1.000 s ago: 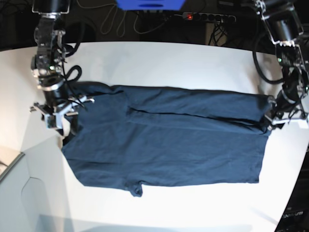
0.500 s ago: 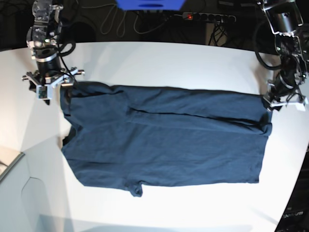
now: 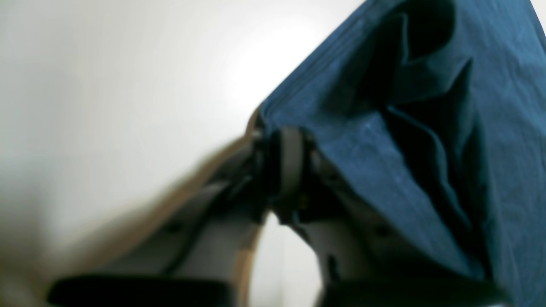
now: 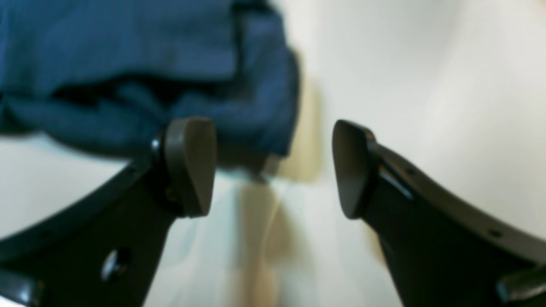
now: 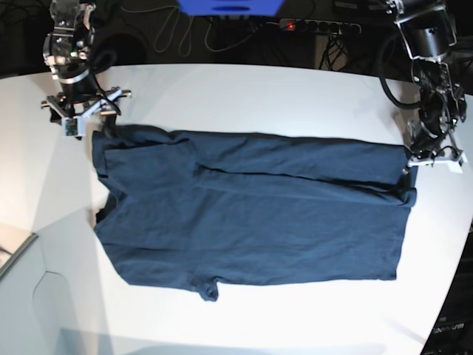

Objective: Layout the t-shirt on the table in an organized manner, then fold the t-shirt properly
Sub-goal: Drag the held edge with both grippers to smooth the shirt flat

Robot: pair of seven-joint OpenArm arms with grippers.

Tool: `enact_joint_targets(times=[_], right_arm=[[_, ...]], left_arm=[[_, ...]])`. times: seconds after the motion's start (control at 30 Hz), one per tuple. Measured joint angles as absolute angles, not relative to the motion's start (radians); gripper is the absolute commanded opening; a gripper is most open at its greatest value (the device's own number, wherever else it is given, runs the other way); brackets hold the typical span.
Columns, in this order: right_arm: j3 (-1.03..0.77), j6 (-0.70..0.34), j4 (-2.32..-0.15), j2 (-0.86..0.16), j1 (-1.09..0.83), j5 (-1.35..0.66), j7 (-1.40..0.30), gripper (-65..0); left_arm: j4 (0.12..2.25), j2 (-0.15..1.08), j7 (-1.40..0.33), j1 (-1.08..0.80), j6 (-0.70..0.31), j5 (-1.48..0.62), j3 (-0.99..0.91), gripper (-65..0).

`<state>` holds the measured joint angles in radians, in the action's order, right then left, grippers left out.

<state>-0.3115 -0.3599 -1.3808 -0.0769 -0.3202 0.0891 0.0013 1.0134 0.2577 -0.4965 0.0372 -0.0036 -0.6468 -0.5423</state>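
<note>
Between the left gripper's (image 3: 283,170) pinched jaws sits the dark navy-blue soft-fabric t-shirt's (image 5: 251,214) corner. Right gripper (image 4: 273,168) stands spread, empty, beside the cloth. Regrasp before pulling taut across the smooth white table (image 5: 244,96).

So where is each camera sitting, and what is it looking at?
Base: high above, looking down on the table, the whole t-shirt and both arms.
Left wrist: on the left arm, looking along the left hand, shut on the t-shirt's edge.
Right wrist: on the right arm, looking past the open right hand at a t-shirt corner.
All three share the t-shirt and table.
</note>
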Motion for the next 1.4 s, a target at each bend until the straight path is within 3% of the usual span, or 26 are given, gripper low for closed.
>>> enact_joint_targets(times=[0.33, 0.4, 0.6, 0.87, 1.13, 1.4], right_arm=[[-0.310, -0.433, -1.333, -0.105, -0.270, 0.091, 0.006, -24.2], [-0.310, -0.434, -1.330, -0.105, -0.252, 0.089, 0.006, -31.0], [-0.305, -0.441, -1.312, -0.133, -0.264, 0.089, 0.009, -65.0], [-0.306, -0.449, -1.330, -0.173, -0.318, 0.094, 0.007, -65.0], [-0.308, -0.451, -1.529, -0.213, -0.330, 0.091, -0.001, -65.0], [-0.305, -0.452, -1.660, -0.207, -0.248, 0.081, -0.170, -65.0]], left_arm=[[1.013, 0.263, -0.504, 0.037, -0.004, -0.645, -0.542, -64.8], [1.013, 0.263, -0.505, 0.037, -0.004, -0.644, -0.542, -64.8], [1.013, 0.271, -0.513, 0.037, -0.004, -0.643, -0.542, -64.9], [1.118, 0.292, -0.551, 0.002, -0.004, -0.653, -0.543, -64.9], [1.309, 0.303, -0.648, -0.022, -0.004, -0.654, -0.548, -64.9], [1.314, 0.302, -0.648, -0.019, -0.004, -0.654, -0.548, -64.9]])
